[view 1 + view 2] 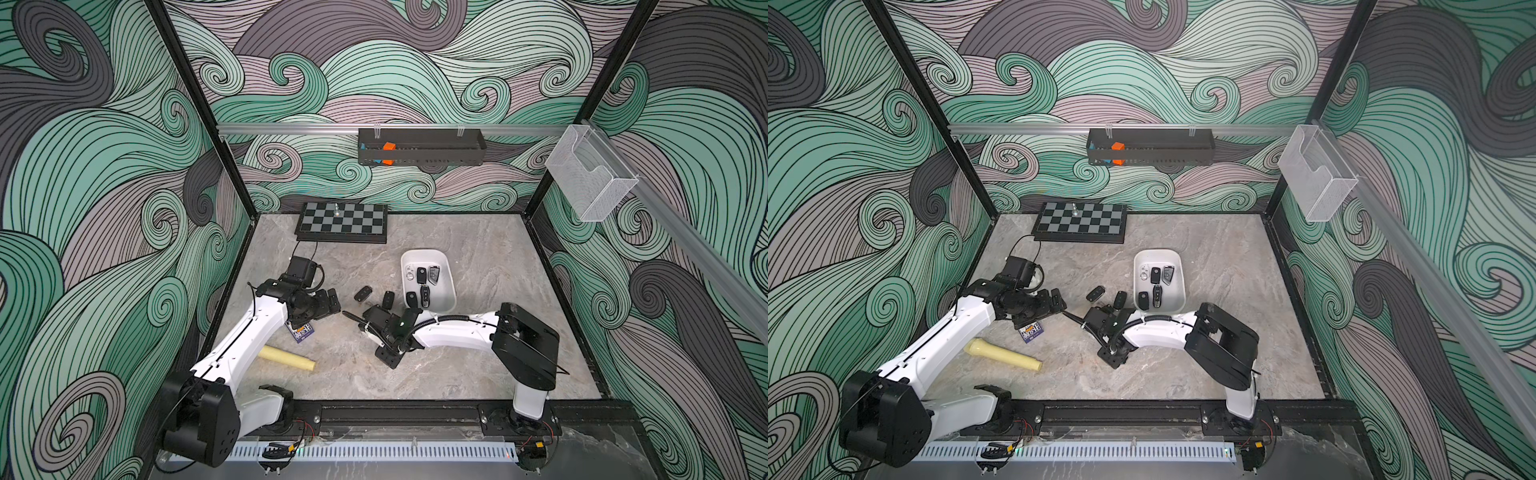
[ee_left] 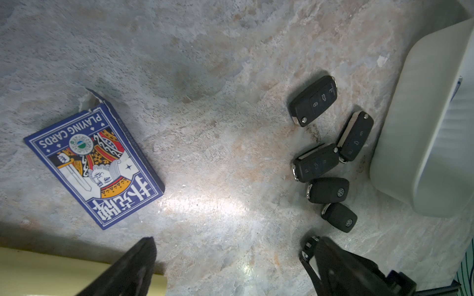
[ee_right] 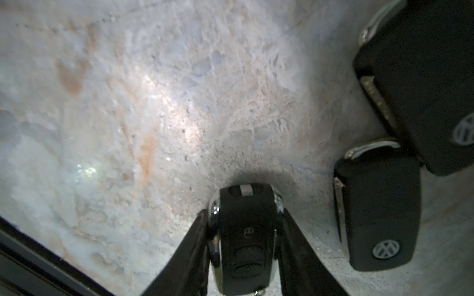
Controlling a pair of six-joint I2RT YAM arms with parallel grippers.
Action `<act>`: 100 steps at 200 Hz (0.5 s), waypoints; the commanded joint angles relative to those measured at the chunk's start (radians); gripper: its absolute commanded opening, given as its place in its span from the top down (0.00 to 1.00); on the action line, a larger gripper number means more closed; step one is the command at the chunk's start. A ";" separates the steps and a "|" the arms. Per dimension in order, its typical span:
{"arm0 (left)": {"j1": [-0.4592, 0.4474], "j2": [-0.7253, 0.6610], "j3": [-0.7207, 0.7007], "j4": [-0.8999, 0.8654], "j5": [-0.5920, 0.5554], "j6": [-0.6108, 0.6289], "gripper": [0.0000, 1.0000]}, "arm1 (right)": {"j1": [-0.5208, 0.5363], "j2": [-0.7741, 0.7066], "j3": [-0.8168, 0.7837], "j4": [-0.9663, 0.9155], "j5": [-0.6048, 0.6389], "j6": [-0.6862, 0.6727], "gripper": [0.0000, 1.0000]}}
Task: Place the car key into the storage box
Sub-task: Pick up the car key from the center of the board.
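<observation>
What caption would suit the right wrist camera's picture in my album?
Right arm's jaws pinch a chrome-edged car key on the marble table, two VW fobs lying beside it.

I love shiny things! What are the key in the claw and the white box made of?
The key looks like matte black plastic with a chrome-like trim that glints. The box is probably smooth white plastic: even colour, soft sheen.

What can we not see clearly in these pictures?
- Car key: right wrist view, bottom edge cuts off its lower end; in both top views the right arm covers it.
- Storage box: left wrist view, the picture edge cuts it off; its inside is hidden.
- Keys in the box: top views, button marks too small.
</observation>
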 commanded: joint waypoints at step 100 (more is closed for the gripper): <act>0.006 0.090 0.016 0.002 0.040 0.097 0.05 | -0.158 -0.321 0.030 -0.064 0.004 0.092 0.67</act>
